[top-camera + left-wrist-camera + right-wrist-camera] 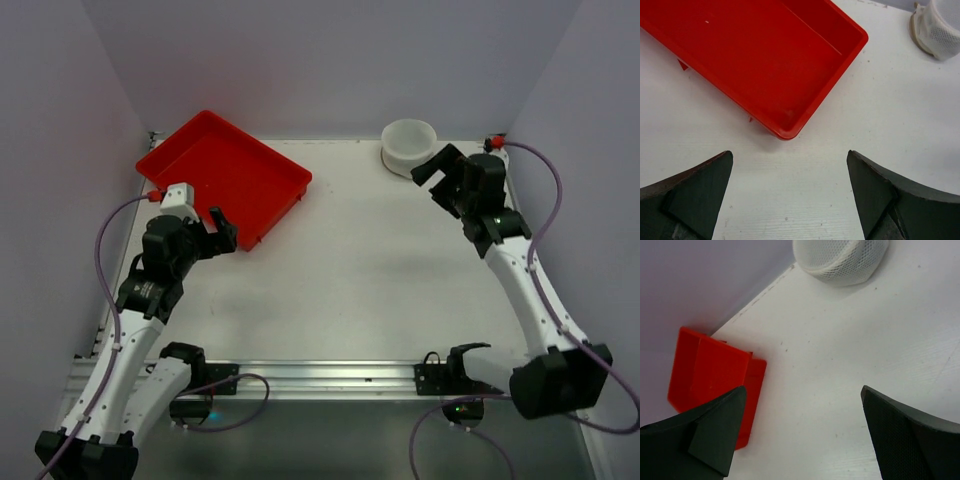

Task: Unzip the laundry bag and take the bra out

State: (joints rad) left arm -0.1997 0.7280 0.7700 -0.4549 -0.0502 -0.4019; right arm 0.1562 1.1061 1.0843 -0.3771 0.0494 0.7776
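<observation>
My left claw [222,232] and right claw [433,182] both gape, empty. The laundry bag [409,146] sits on the bench [360,260], far right, just beyond my right claw. Plan: pin it with one claw, unzip with the other.

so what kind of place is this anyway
Probably a robot lab test cell: a white table boxed in by plain walls, a left arm and right arm mounted on a metal rail at its near edge, and only a red tray and mesh laundry bag set out.
</observation>
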